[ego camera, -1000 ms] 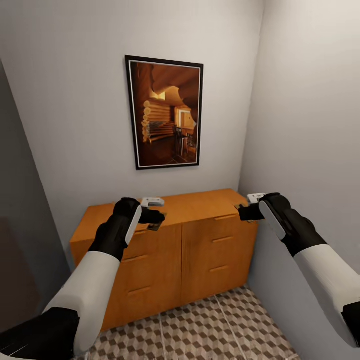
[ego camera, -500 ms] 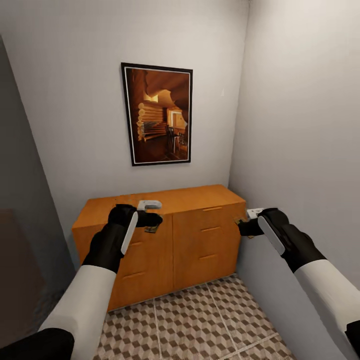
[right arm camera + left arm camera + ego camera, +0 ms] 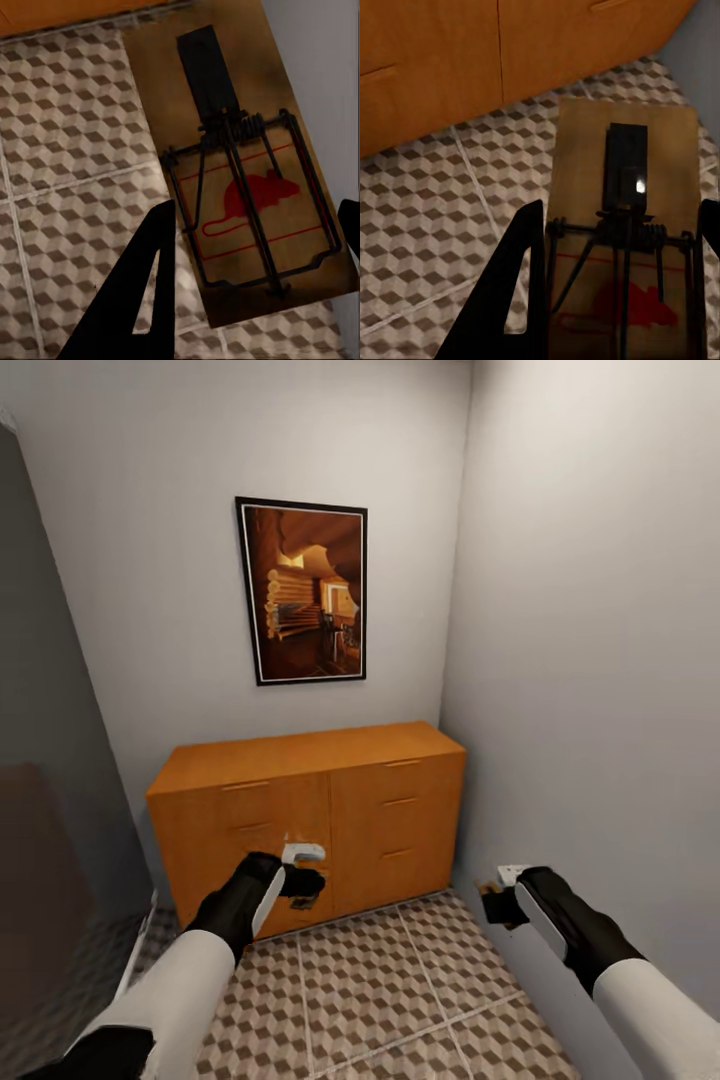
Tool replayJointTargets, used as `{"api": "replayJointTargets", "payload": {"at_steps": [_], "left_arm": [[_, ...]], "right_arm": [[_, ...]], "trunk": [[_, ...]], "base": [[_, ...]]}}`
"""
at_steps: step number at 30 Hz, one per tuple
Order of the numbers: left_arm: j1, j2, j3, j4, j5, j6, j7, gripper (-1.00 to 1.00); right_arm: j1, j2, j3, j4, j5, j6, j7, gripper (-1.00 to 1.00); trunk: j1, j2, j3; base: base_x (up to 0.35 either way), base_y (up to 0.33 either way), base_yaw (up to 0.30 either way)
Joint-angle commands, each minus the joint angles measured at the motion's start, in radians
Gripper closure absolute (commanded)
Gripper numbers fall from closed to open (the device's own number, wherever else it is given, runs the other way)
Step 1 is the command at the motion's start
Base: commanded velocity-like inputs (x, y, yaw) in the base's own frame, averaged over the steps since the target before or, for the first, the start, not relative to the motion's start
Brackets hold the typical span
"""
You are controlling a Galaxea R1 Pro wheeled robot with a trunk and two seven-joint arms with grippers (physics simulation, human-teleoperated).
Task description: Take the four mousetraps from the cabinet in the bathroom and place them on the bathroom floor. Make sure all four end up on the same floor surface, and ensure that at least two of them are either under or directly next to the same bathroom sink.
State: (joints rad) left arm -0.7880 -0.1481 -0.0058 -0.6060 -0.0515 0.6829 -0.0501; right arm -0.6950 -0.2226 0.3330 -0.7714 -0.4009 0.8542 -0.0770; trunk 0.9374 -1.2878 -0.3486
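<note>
L gripper (image 3: 306, 890) clamps mousetrap (image 3: 622, 247), R gripper (image 3: 492, 902) clamps second mousetrap (image 3: 240, 169), boards' long axes along fingers, above bathroom floor (image 3: 400, 980)

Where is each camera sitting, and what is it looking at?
Head view: on the robot's head, looking down at the cabinet, the bathroom floor, both arms and the right pincer.
Left wrist view: by the left pincer, looking along its mousetrap.
Right wrist view: by the right pincer, over its mousetrap.
Both wrist views share the cube-patterned floor and the cabinet's orange front.

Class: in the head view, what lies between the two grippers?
The cabinet's lower front and patterned floor lie between the left gripper and right gripper, each holding a mousetrap.
</note>
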Motion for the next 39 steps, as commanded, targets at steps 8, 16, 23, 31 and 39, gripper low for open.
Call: {"api": "replayJointTargets", "payload": {"at_steps": [8, 16, 23, 31, 39], "left_arm": [[0.001, 0.123, 0.205, 0.569, 0.012, -0.446, -0.004, 1.00], [0.077, 0.141, 0.210, 0.603, 0.031, -0.523, -0.003, 1.00], [0.135, 0.159, 0.210, 0.603, 0.111, -0.555, -0.005, 1.00], [0.155, 0.154, 0.210, 0.603, 0.156, -0.567, -0.008, 1.00], [0.163, 0.148, 0.210, 0.603, 0.158, -0.569, -0.010, 1.00]], "right_arm": [[0.003, 0.157, 0.037, 0.527, 0.134, -0.399, -0.004, 1.00], [0.003, 0.187, 0.038, 0.576, 0.139, -0.434, -0.004, 1.00], [0.003, 0.200, 0.038, 0.616, 0.142, -0.442, -0.004, 1.00], [0.003, 0.202, 0.038, 0.628, 0.143, -0.444, -0.004, 1.00], [0.003, 0.203, 0.038, 0.630, 0.143, -0.445, -0.004, 1.00]], "trunk": [[-0.001, -0.001, -0.001], [-0.001, -0.001, -0.001], [-0.001, -0.001, -0.001], [-0.001, -0.001, -0.001], [-0.001, -0.001, -0.001]], "base": [[-0.271, -0.178, 0.000], [-0.034, -0.024, 0.128], [0.000, 0.000, 0.273], [0.000, 0.000, 0.194], [0.000, 0.000, 0.015]]}}
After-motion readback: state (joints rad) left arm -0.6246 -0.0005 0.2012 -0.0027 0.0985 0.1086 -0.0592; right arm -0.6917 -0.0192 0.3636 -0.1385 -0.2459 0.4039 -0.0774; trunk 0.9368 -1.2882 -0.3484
